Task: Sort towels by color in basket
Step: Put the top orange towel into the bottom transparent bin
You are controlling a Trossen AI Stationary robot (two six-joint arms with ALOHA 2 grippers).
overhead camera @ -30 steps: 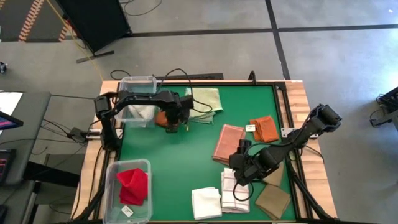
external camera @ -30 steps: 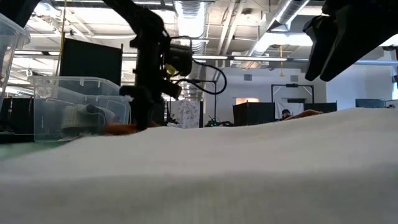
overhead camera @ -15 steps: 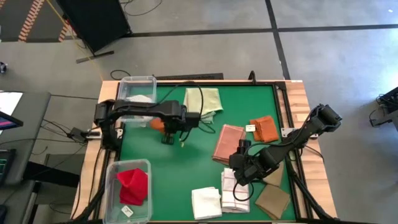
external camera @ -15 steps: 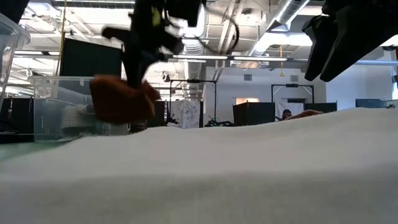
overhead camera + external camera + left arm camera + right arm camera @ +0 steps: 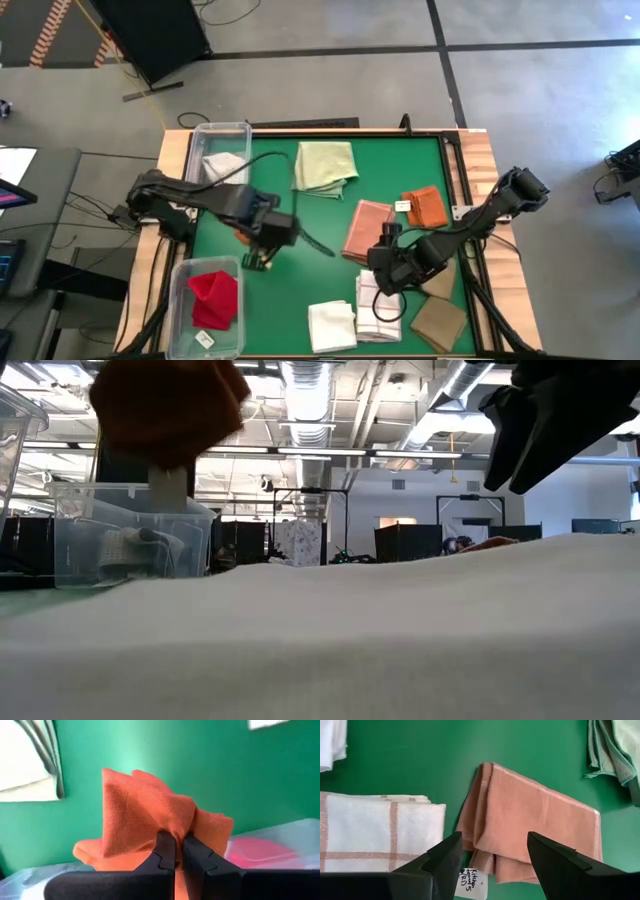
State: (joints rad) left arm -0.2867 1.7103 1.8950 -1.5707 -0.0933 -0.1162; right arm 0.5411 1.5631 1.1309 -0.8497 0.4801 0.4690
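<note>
1. Left pincer [image 5: 175, 851]: fingers pressed together on a bunched rust-orange towel [image 5: 145, 822], held above the green worktop [image 5: 300, 290] just beside the near clear bin [image 5: 178, 300].
2. Near clear bin: holds a red towel [image 5: 213, 297].
3. Far clear bin [image 5: 215, 135]: holds a white towel [image 5: 222, 165].
4. Right pincer [image 5: 492, 851]: fingers spread, holding nothing, poised over the worktop above the edge of the salmon pink towel [image 5: 530, 835] and the white-checked towel [image 5: 380, 837].
5. Salmon pink towel: flat on the worktop, a small written tag [image 5: 474, 881] at its corner.
6. Pale green towel [image 5: 325, 165]: flat at the far side of the worktop.
7. Second rust-orange towel [image 5: 427, 207]: flat, near the right edge.
8. Plain white towel [image 5: 331, 325]: near edge, just beside the white-checked one.
9. Tan towel [image 5: 438, 322]: near right corner.
</note>
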